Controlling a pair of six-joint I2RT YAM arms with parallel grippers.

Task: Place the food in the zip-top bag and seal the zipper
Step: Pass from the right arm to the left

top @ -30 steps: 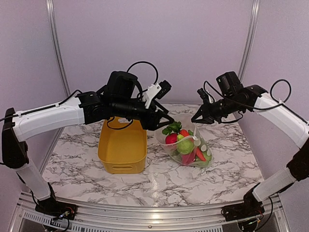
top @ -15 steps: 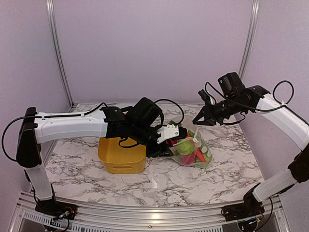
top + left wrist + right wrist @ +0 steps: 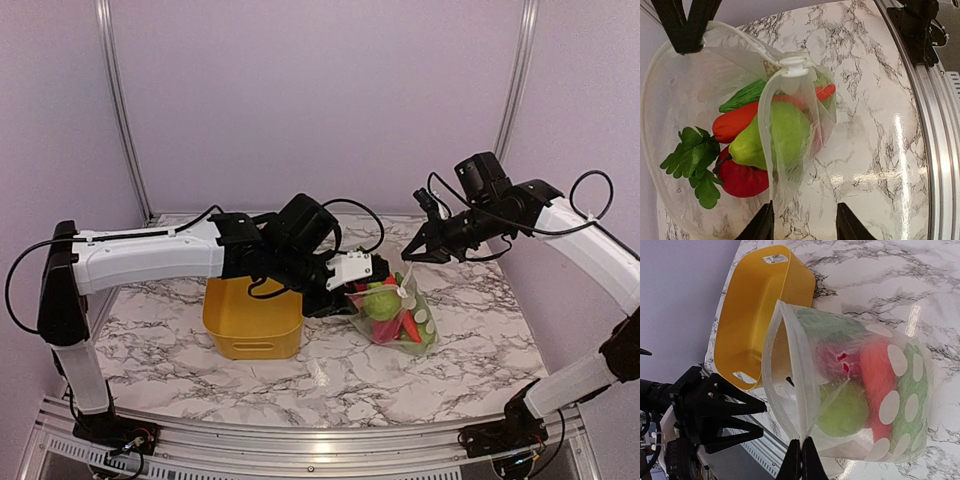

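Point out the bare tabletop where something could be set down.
Bare marble runs along the front, between the yellow bin, the zip-top bag and the near rail; also right of the bag. Crowded: between bin and bag, where the left fingers reach.

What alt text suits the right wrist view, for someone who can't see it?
A clear dotted bag of toy food, its mouth edge pinched in the shut right pincer at bottom centre. Beside it, a yellow bin on the marble table; the left pincer stands open.
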